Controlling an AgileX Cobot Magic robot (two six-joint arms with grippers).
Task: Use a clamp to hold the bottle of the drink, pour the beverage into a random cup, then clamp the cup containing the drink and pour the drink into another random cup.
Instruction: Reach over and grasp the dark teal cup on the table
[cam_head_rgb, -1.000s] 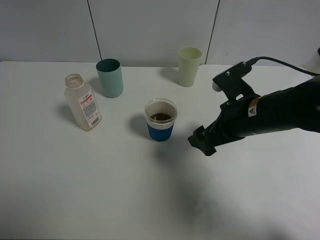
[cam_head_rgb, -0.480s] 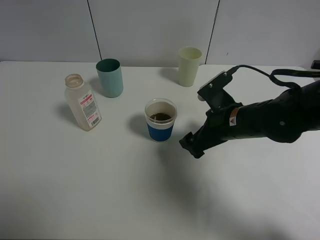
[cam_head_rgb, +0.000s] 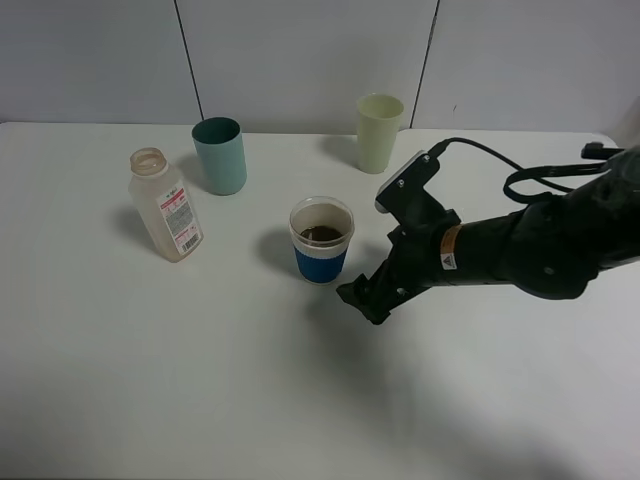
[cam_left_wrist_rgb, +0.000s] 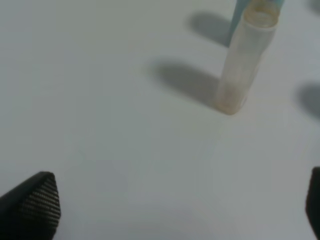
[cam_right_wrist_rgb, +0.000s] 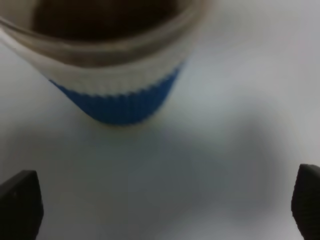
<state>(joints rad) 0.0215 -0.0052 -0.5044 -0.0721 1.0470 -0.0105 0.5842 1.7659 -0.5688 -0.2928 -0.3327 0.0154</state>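
Tool on right arm (cam_head_rgb: 362, 300) spread wide, holding nothing, just beside blue-banded cup (cam_head_rgb: 321, 262), left tool (cam_left_wrist_rgb: 175, 205) spread too, empty

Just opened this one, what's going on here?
The right gripper, jaws open and holding nothing, sits just beside the blue-banded cup, which has brown drink in it. The uncapped bottle stands off to the left. The teal cup and pale green cup stand at the back. The left gripper is open too.
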